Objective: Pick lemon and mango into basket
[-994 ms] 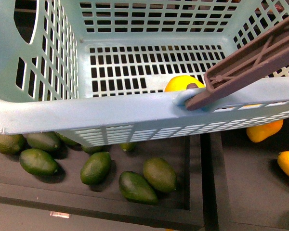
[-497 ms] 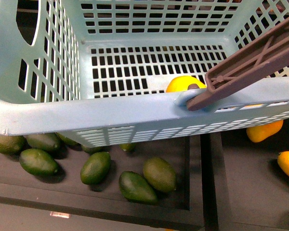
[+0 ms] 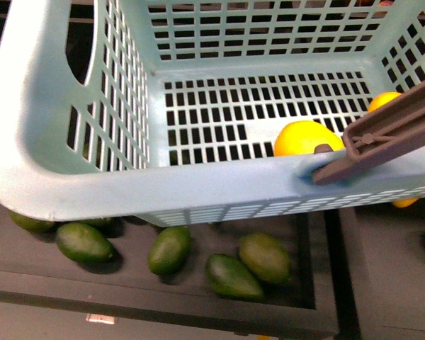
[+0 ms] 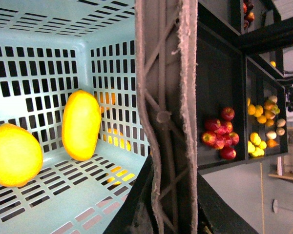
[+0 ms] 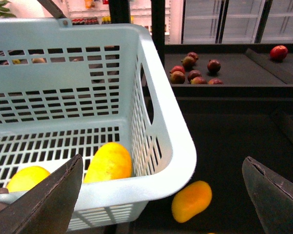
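The light aqua basket [image 3: 198, 188] fills the front view, hanging above a dark tray. The lemon [image 3: 308, 138] lies on its slotted floor beside the grey-brown handle [image 3: 389, 134]. The mango [image 3: 384, 100] peeks out behind that handle near the right wall. In the left wrist view the mango [image 4: 81, 124] and lemon [image 4: 12, 155] lie side by side inside, and my left gripper [image 4: 168, 214] is shut on the handle [image 4: 163, 112]. My right gripper [image 5: 161, 204] stands open just outside the basket's corner [image 5: 166, 146], with the mango [image 5: 109, 162] and lemon [image 5: 28, 178] inside.
Several dark green oval fruits [image 3: 168, 249] lie in the tray under the basket. A loose orange-yellow fruit [image 5: 191, 201] rests on the dark shelf below the basket's corner. Red apples [image 5: 193, 73] sit on a shelf further off, and more apples [image 4: 219, 136] show in the left wrist view.
The basket has shifted to the right in the front view, carrying the lemon with it. The mango now shows by the right wall behind the handle.
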Controlling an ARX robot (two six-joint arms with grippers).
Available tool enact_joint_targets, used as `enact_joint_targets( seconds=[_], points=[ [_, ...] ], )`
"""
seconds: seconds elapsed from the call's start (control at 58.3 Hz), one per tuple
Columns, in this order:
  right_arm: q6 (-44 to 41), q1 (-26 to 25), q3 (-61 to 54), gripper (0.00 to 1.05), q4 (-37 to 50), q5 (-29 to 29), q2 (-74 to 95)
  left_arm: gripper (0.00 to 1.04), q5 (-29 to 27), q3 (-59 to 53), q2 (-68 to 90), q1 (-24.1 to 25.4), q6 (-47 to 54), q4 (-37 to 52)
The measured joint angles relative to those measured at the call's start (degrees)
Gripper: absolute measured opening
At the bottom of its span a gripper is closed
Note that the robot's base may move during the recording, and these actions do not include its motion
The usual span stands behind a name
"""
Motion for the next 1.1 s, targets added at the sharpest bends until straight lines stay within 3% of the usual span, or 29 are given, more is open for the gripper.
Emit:
enact_joint_targets(
  seconds=[1.097],
  points=[
    [0.02,0.0,0.02,0.96,-0.09,-0.26,-0.13,0.08,-1.51,0.0,-0.02,0.66,0.24,0.0]
  ],
)
